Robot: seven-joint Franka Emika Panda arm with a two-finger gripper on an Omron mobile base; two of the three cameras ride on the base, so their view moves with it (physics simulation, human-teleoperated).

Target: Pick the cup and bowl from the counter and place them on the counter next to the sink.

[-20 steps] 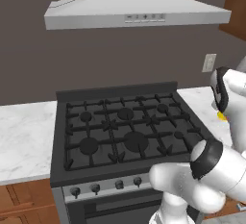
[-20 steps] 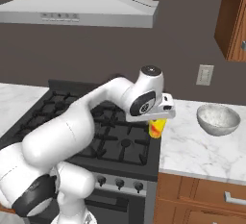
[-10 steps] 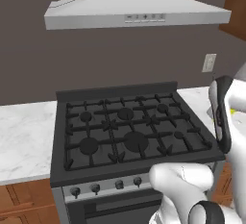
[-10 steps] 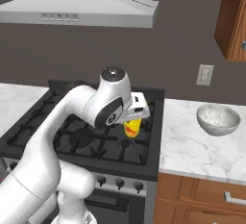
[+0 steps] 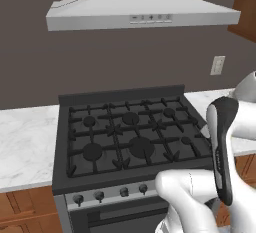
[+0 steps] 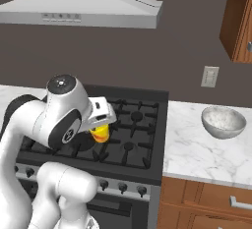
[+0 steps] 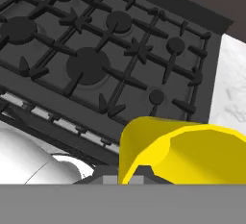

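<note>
Cup, glossy yellow (image 6: 100,133), sits clenched in my jaws above the black gas stovetop (image 6: 129,135); the speckled pale grey bowl (image 6: 223,122) rests on the white marble bench (image 6: 206,149) beside it.

The white marble surface (image 6: 206,157) with faint grey veins runs either side of a black gas stovetop (image 6: 129,129); a glossy pale grey speckled bowl (image 6: 223,122) rests on its right stretch.
</note>
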